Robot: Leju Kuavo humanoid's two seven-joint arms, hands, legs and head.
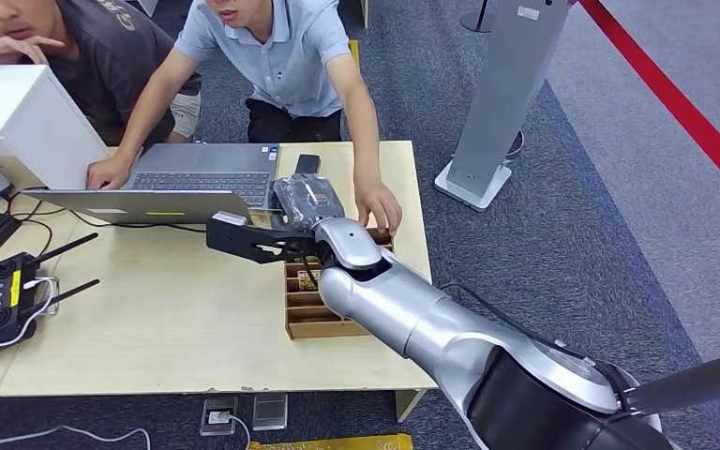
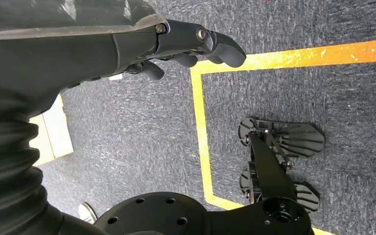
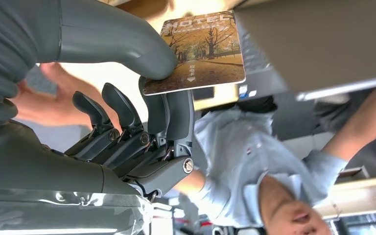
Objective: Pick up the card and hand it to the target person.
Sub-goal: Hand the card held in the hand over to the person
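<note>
Card (image 3: pixel 200 54) grip is your weak point right now — the right hand (image 3: pixel 142 112) pinches the card by one corner only, thumb on the printed face and two fingers behind, while the other fingers curl free. Most of the card juts out unsupported, so you should expect it to pivot or slide out if the wrist jerks or the card's free edge knocks something.

In the head view the right hand (image 1: pixel 244 239) hangs above the tabletop (image 1: pixel 178 319), over the front edge of the open laptop (image 1: pixel 187 178) and just beside the wooden slotted box (image 1: pixel 314 305) near the table's right edge. You have little room there: a low sweep could clip the laptop.

A person in a light blue shirt (image 1: pixel 286 52) leans over the far edge, one hand on the laptop keys, the other hand (image 1: pixel 380 202) resting at the box, close to your forearm. Swing toward them too fast and you risk bumping that arm — and neither of their hands is raised to receive, so releasing now would likely drop the card onto the table.

Your left hand (image 2: pixel 196 46) hangs over the carpet, fingers loosely apart, holding nothing.
</note>
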